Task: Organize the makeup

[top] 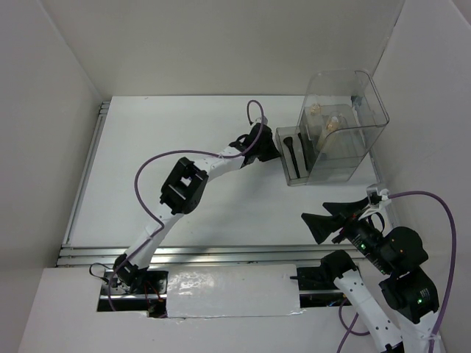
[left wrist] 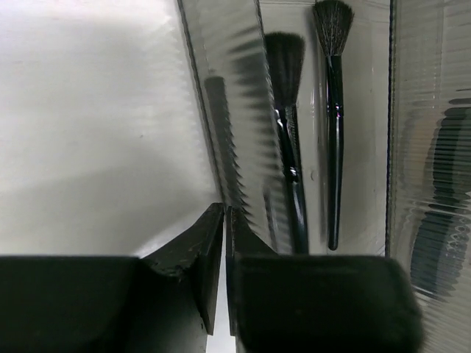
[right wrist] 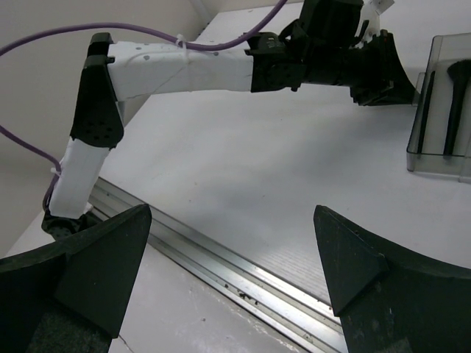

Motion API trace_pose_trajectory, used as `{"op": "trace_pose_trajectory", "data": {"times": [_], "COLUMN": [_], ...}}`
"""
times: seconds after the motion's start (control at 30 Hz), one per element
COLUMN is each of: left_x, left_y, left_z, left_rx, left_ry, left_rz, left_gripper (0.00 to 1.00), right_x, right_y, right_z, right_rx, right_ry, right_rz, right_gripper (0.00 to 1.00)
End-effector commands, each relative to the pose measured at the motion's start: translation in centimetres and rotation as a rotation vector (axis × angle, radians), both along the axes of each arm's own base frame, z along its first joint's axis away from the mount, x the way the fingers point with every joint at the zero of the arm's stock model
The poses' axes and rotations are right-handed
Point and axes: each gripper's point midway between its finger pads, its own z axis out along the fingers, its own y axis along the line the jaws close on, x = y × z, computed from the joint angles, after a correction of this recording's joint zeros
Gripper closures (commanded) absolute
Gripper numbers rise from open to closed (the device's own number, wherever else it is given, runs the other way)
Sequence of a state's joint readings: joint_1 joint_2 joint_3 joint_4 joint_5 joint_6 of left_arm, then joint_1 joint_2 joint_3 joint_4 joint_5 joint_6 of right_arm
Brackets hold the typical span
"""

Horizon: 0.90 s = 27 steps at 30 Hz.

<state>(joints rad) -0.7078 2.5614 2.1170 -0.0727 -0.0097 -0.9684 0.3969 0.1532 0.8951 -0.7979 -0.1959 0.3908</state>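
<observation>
Your left arm (top: 158, 220) has white links, black joint housings and a purple cable looping up from its base (top: 121, 276). Your right arm (top: 383, 294) matches, with small green lights. Your left gripper (left wrist: 225, 213) and right gripper (right wrist: 232, 213) have matte black, wedge-shaped fingers.

The clear box (top: 342, 125) stands at the far right of the table (top: 184, 147). Two brushes (top: 291, 151) lie in the low tray (top: 296, 176) on its left side. The left gripper (top: 274, 147) sits just left of that tray, and the right gripper (top: 324, 220) is nearer, in front of the box.

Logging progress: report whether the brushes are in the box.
In. Both brushes lie flat in the low left drawer of the clear box.
</observation>
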Motion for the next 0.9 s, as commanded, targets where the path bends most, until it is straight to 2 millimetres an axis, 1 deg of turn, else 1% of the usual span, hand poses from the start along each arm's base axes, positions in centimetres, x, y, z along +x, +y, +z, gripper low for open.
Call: {"op": "trace_pose_trajectory", "data": {"times": [0.0, 0.07, 0.1, 0.13, 0.17, 0.23, 0.33, 0.4, 0.47, 0.53, 0.6, 0.63, 0.87], "left_x": [0.9, 1.0, 1.1, 1.3, 1.3, 1.6, 2.3, 2.7, 2.8, 3.0, 3.0, 2.8, 2.3], "left_y": [-2.7, -3.4, -3.6, -3.8, -4.1, -4.5, -5.0, -5.3, -5.4, -5.7, -6.0, -6.3, -7.4], "left_z": [1.9, 2.5, 2.0, 2.4, 2.0, 2.6, 3.6, 4.1, 3.9, 4.3, 4.4, 3.9, 3.1], "left_rx": [-0.131, -0.172, -0.181, -0.202, -0.212, -0.24, -0.272, -0.294, -0.301, -0.307, -0.309, -0.307, -0.348], "left_ry": [-0.078, -0.091, -0.089, -0.1, -0.099, -0.113, -0.145, -0.169, -0.17, -0.179, -0.187, -0.183, -0.17], "left_rz": [-0.082, -0.098, -0.1, -0.1, -0.107, -0.107, -0.1, -0.091, -0.084, -0.073, -0.063, -0.065, -0.065], "left_gripper": [0.79, 0.75, 0.73, 0.7, 0.69, 0.66, 0.57, 0.53, 0.49, 0.46, 0.42, 0.42, 0.37], "right_x": [0.3, 0.2, 0.2, 0.2, 0.2, 0.2, 0.2, 0.1, 0.0, -0.1, -0.4, -0.4, -0.8], "right_y": [0.3, 0.3, 0.3, 0.3, 0.3, 0.4, 0.5, 0.5, 0.5, 0.4, 0.3, 0.3, 0.4], "right_z": [0.7, 0.8, 0.8, 0.8, 0.9, 0.8, 0.7, 0.7, 0.8, 0.9, 1.1, 1.1, 1.8], "right_rx": [-0.009, -0.008, -0.009, -0.009, -0.008, -0.006, -0.006, -0.007, -0.006, -0.008, -0.006, -0.007, -0.006], "right_ry": [-0.034, -0.037, -0.038, -0.038, -0.04, -0.04, -0.04, -0.042, -0.047, -0.051, -0.059, -0.057, -0.075], "right_rz": [0.017, 0.019, 0.02, 0.017, 0.022, 0.025, 0.031, 0.035, 0.036, 0.031, 0.036, 0.037, 0.049], "right_gripper": [0.0, 0.0, 0.0, 0.0, 0.0, 0.0, 0.0, 0.0, 0.0, 0.0, 0.0, 0.0, 0.0]}}
